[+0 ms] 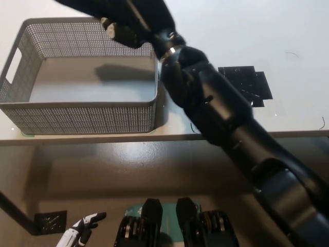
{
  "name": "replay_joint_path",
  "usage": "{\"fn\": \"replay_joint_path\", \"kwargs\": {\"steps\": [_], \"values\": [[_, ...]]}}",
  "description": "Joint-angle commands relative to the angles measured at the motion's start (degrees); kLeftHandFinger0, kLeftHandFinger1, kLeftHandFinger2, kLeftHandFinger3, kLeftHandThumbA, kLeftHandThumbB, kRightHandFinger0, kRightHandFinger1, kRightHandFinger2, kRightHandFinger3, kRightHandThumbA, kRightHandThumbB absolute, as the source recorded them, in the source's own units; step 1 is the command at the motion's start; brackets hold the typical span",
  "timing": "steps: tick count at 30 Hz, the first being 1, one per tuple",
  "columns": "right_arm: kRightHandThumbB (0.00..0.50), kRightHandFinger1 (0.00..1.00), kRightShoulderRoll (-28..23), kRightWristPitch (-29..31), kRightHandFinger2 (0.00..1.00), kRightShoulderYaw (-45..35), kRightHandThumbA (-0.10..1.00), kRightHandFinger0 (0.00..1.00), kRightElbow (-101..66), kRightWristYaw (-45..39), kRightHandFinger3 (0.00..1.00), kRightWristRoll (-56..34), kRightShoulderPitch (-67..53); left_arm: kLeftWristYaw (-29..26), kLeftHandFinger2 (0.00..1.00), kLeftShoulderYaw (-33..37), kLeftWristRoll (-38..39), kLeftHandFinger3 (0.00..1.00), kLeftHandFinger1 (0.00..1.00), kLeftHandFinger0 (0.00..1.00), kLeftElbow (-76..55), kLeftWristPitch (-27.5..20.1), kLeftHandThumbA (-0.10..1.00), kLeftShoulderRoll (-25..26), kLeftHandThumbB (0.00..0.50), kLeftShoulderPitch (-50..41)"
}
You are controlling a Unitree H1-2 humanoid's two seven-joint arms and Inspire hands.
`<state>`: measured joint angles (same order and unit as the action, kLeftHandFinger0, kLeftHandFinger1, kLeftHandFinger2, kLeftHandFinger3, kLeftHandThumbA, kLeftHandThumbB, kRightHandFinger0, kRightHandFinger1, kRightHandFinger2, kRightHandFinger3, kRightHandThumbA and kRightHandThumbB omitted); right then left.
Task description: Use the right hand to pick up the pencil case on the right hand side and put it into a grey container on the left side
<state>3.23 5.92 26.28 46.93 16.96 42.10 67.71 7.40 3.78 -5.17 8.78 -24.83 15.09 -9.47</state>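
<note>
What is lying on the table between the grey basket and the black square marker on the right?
In the head view, only the black right arm crosses above that stretch between the grey basket and the black marker; the visible table there is bare.

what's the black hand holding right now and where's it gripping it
The right hand holds a dark object, apparently the pencil case, above the grey basket. Motion blur hides where on it the grip sits. The left hand holds nothing.
</note>
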Motion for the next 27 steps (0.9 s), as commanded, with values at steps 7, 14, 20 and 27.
{"fn": "replay_joint_path", "kwargs": {"steps": [7, 14, 20, 27], "values": [[0.270, 0.00, 2.95, 2.79, 0.06, -0.71, -0.10, 0.00, 9.07, 5.38, 0.15, -0.96, 5.01, -0.62, 0.70, 0.73, -0.90, 0.79, 0.74, 0.78, 0.04, -2.10, 1.00, 0.87, 0.336, 0.68], [0.335, 0.79, 2.52, 2.18, 1.00, -1.44, 0.69, 0.51, 12.72, 2.59, 1.00, -2.88, 4.28, -0.84, 0.79, 2.14, -1.91, 0.81, 0.84, 0.88, 0.00, -2.10, 1.00, 1.22, 0.309, 1.79], [0.462, 1.00, -0.88, -2.85, 1.00, -1.81, 1.00, 1.00, 5.79, -14.72, 1.00, -6.53, 1.71, -0.51, 0.79, 2.70, -2.45, 0.81, 0.85, 0.90, -0.02, -2.10, 1.00, 1.47, 0.328, 2.79], [0.474, 1.00, -3.57, -4.92, 1.00, -1.67, 1.00, 1.00, 1.77, -18.30, 1.00, -6.65, -0.70, 0.55, 0.81, 3.28, -2.90, 0.82, 0.86, 0.90, 0.15, -2.10, 1.00, 1.67, 0.354, 3.92]]}}
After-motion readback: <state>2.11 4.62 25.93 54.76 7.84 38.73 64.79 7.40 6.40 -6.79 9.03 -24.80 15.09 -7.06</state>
